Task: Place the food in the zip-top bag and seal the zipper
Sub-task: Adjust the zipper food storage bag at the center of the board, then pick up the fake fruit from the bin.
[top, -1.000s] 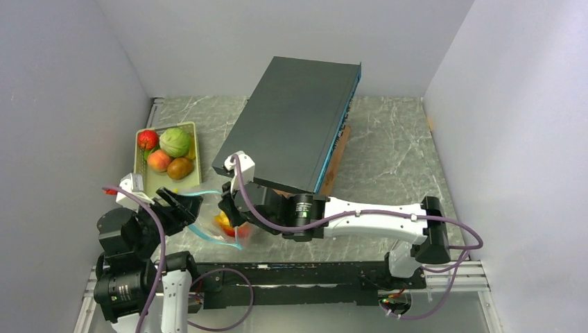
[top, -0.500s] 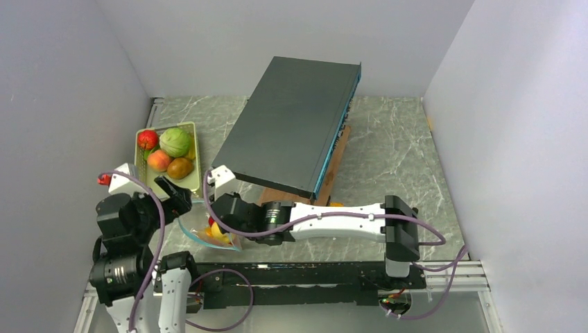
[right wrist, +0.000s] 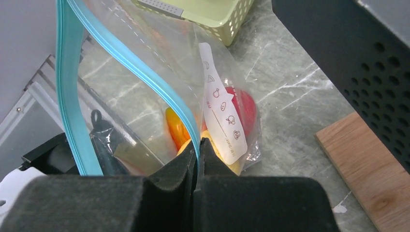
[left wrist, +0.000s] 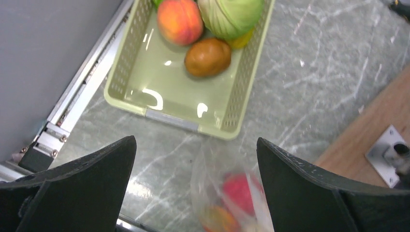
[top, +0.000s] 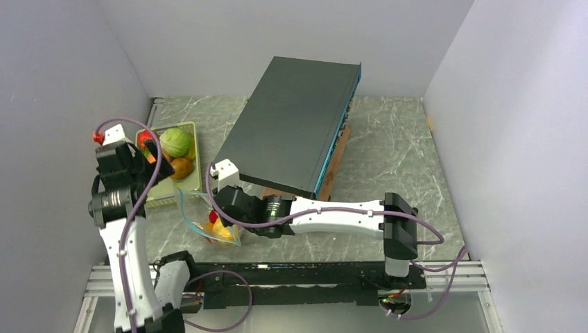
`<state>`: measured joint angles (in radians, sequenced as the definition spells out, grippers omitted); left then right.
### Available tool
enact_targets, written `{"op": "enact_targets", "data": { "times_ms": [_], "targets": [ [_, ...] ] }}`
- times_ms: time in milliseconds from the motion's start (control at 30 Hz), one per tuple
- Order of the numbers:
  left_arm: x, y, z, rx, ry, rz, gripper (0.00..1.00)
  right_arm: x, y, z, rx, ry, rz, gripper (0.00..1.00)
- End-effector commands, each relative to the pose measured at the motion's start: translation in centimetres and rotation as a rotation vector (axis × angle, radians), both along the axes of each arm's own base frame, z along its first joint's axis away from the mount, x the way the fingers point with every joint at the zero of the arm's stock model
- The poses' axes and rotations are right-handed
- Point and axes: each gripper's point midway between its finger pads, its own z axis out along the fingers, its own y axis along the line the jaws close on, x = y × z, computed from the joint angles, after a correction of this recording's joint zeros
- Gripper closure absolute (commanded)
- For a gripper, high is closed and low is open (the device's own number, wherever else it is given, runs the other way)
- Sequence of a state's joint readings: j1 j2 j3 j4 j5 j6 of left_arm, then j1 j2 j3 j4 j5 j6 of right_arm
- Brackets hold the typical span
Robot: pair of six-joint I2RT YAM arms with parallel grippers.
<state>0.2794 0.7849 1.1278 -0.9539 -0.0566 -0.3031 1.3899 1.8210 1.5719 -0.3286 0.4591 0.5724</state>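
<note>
The zip-top bag (top: 216, 230) lies on the table near the front, with red (right wrist: 244, 108), orange (right wrist: 176, 128) and yellow (right wrist: 227, 162) food inside. My right gripper (right wrist: 199, 142) is shut on the teal zipper (right wrist: 145, 67) and holds the mouth up and open; it also shows in the top view (top: 223, 207). My left gripper (left wrist: 196, 145) is wide open and empty, high above the near end of the basket (left wrist: 179, 121) and the bag (left wrist: 232, 193). In the basket lie a peach (left wrist: 180, 21), a green cabbage (left wrist: 229, 17) and a brown piece (left wrist: 208, 57).
The pale green basket (top: 188, 182) stands at the left, with a red apple (top: 145, 139) at its far end. A big dark slab (top: 295, 121) leans over a wooden board (top: 336, 166) behind the bag. Grey walls close in on both sides.
My left gripper has left the bag's mouth and moved back-left to above the basket. My right gripper has moved down with the bag's edge still in it.
</note>
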Motion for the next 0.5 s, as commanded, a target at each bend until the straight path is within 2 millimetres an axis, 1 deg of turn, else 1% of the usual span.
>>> {"op": "enact_targets", "data": {
  "times_ms": [0,133,200,233,267,333,433,467],
  "targets": [
    [4.1,2.5,2.8,0.011,-0.111,0.032,0.00,0.2,0.2,5.4,0.141,-0.012,-0.001,1.00],
    [6.0,4.9,1.4,-0.030,-0.080,0.081,0.00,0.7,-0.1,6.1,0.153,-0.014,-0.008,1.00],
    [7.5,6.1,0.0,-0.065,-0.067,0.086,0.00,0.8,-0.4,6.3,0.162,-0.014,-0.011,1.00],
    [8.1,6.5,-0.4,-0.077,-0.062,0.085,0.00,0.9,-0.5,6.4,0.167,-0.012,-0.013,1.00],
    [8.8,7.2,-1.6,-0.099,-0.023,0.090,0.00,1.0,-0.5,6.4,0.172,-0.011,-0.014,1.00],
    [9.9,8.2,-3.3,-0.107,0.033,0.098,0.00,1.2,-0.6,6.4,0.172,-0.006,-0.014,1.00],
    [11.9,9.9,-6.4,-0.117,0.083,0.114,0.02,1.5,-0.5,6.1,0.164,0.001,-0.017,1.00],
    [12.4,9.9,-7.2,-0.158,0.103,0.109,0.03,1.6,-0.4,6.0,0.162,0.002,-0.017,1.00]
  ]
}}
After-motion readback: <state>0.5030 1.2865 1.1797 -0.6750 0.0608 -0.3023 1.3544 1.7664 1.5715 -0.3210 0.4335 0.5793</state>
